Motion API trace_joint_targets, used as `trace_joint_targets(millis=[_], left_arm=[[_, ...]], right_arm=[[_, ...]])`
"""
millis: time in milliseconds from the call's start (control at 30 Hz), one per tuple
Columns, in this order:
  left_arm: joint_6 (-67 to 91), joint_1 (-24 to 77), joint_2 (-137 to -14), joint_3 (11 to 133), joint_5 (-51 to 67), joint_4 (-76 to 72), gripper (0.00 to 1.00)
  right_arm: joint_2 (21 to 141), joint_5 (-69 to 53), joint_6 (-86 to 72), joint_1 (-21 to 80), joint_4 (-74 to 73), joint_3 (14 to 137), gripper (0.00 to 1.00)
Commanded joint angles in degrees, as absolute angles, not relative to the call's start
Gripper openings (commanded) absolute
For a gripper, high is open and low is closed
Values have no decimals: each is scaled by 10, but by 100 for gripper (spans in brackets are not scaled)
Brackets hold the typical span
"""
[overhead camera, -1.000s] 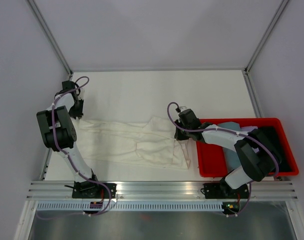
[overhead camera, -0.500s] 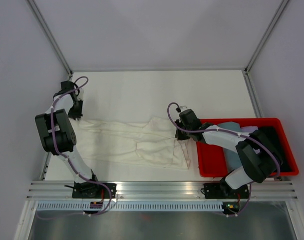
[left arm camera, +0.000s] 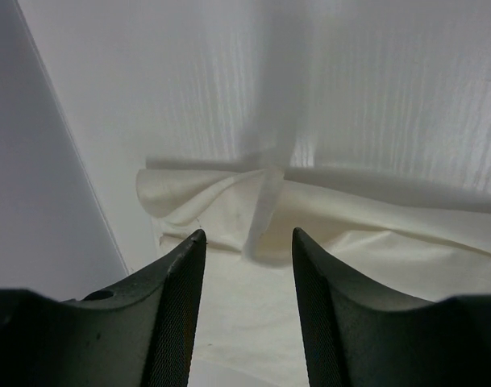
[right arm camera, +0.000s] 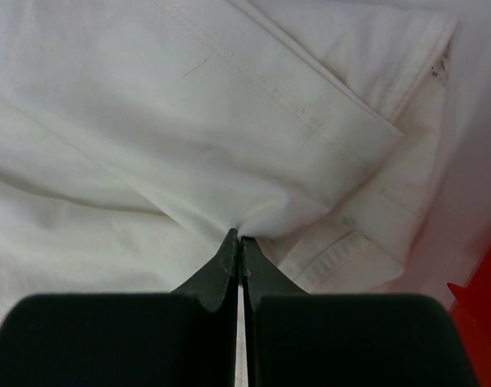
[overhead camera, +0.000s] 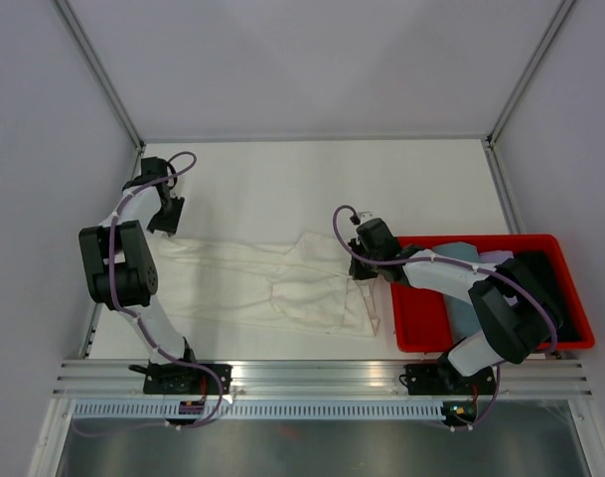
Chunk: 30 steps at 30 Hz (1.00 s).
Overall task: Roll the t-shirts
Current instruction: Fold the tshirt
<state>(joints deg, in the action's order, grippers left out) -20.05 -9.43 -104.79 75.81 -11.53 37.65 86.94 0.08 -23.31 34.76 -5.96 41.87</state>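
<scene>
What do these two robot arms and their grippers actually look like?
The left arm and right arm match: white tubular links between chunky black joints, with a thin purple cable looping along each. The left gripper and right gripper each have two black fingers, tapered toward the tip, with finely textured inner faces.

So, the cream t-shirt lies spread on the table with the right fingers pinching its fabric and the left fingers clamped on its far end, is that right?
Not quite: the left fingers are apart and grip nothing, as the left wrist view shows. The cream t-shirt does lie spread on the table, pinched by the right fingers.
</scene>
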Motion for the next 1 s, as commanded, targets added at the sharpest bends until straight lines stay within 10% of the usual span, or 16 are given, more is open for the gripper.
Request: trace_joint_targets(millis=[0,433,967], left_arm=[[-234,-101,-1066,756,-170,369,52],[-223,-101,-1085,754,-120,351,3],[-152,-123,-1046,798,-117,265,2]], right_arm=[[854,11,-225,351,-43,411,0],[859,9,-224,351,-55,424,0],[890,26,-164,294,-131,617,0]])
